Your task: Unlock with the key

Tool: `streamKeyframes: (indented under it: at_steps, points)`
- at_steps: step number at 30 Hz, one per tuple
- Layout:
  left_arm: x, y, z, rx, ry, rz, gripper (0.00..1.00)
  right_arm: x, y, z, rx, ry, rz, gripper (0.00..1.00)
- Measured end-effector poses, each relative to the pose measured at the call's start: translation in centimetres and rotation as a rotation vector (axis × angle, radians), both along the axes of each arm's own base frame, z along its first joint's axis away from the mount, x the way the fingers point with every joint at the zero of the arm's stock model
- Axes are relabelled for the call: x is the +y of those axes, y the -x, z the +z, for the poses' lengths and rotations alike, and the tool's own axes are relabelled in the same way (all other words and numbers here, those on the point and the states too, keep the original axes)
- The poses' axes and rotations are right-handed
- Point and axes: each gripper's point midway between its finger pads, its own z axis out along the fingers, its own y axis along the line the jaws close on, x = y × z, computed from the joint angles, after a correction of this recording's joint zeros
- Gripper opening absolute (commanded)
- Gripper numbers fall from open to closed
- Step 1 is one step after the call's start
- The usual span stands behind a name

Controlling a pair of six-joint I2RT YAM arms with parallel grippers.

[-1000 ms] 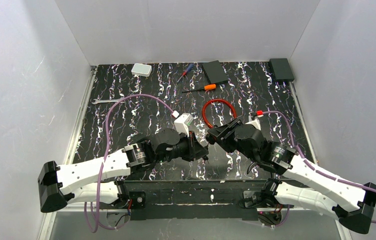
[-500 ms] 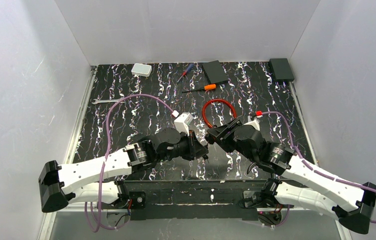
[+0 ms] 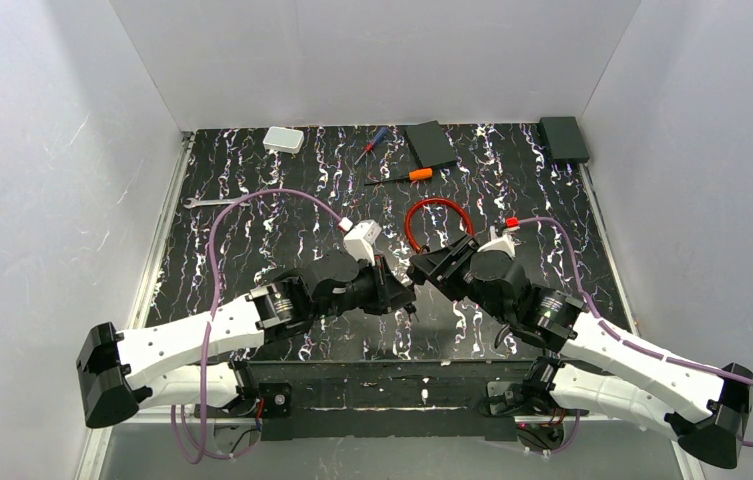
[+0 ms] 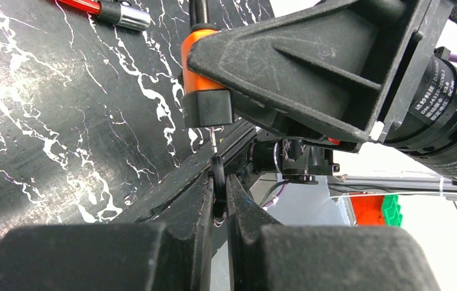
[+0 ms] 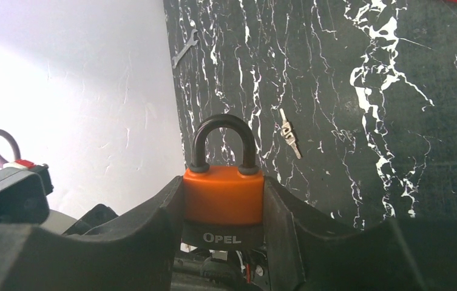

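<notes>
Key point(image 4: 217, 173), pinched in the clenched left claw point(image 4: 218, 189), touches the underside of the padlock point(image 4: 198, 66) that the right claw point(image 5: 223, 209) grasps, so keep it in line with the padlock, push fully in, then twist gently.

The left end effector point(image 3: 404, 293), holding the key point(image 4: 217, 174), and the right end effector point(image 3: 430, 268), holding the padlock point(image 5: 223, 197), have both shifted slightly away from the arm bases and leftward, toward the red cable point(image 3: 438, 203).
</notes>
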Motion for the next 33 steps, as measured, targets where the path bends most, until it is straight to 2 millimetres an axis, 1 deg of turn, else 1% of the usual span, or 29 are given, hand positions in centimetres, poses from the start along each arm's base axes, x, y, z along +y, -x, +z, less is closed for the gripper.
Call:
streamKeyframes:
  at_steps: [8,33]
  points:
    - [0.65,-0.4,0.75,0.027,0.064,0.022,0.0,0.48,-0.19,0.82,-0.029,-0.032,0.01,0.01]
    - [0.82,-0.75,0.25,0.025,0.048,0.025,0.0,0.87,-0.5,0.31,-0.034,-0.013,0.017,0.01]
